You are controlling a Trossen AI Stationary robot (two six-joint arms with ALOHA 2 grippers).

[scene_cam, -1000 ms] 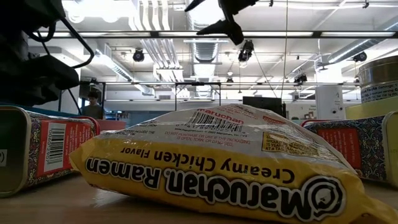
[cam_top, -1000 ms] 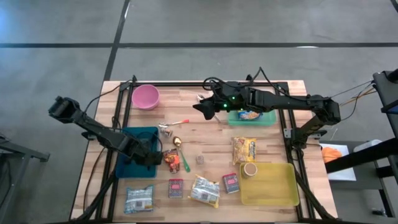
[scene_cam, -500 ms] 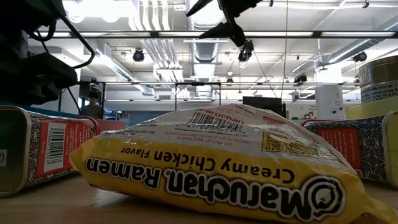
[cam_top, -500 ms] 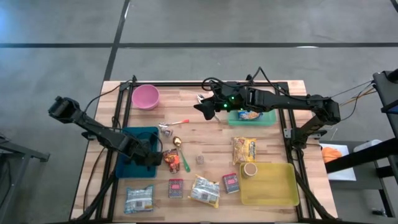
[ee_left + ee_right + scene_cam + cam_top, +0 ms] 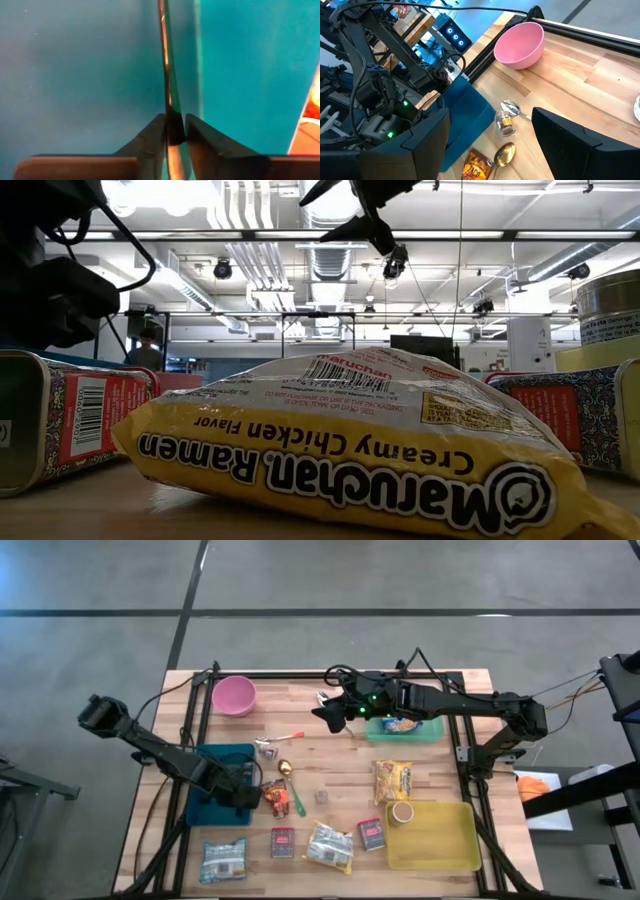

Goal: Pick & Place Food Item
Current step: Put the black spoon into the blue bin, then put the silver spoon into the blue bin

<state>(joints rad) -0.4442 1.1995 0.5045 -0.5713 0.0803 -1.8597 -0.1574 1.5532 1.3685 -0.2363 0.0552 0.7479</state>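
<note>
**Desk:** Where is the food item?

**Me:** The red snack packet (image 5: 275, 797) lies flat on the wood, just beside the right wall of the teal tray (image 5: 215, 765) and not in it. A gold spoon (image 5: 285, 768) lies near it.

**Desk:** And your jaws?

**Me:** My left gripper (image 5: 175, 135) sits low at that tray wall, one finger on each side of its thin rim, with little room between them. I cannot tell whether they pinch it. My right gripper (image 5: 490, 145) hangs with its jaws wide apart and empty over the far middle of the table, near the green container (image 5: 405, 727).

**Desk:** What could go wrong?

**Me:** As I judge it, if I lift or swing the left arm while the rim is caught, the tray could tip or drag. A sideways move could also shove the packet away before I can grasp it.
</note>
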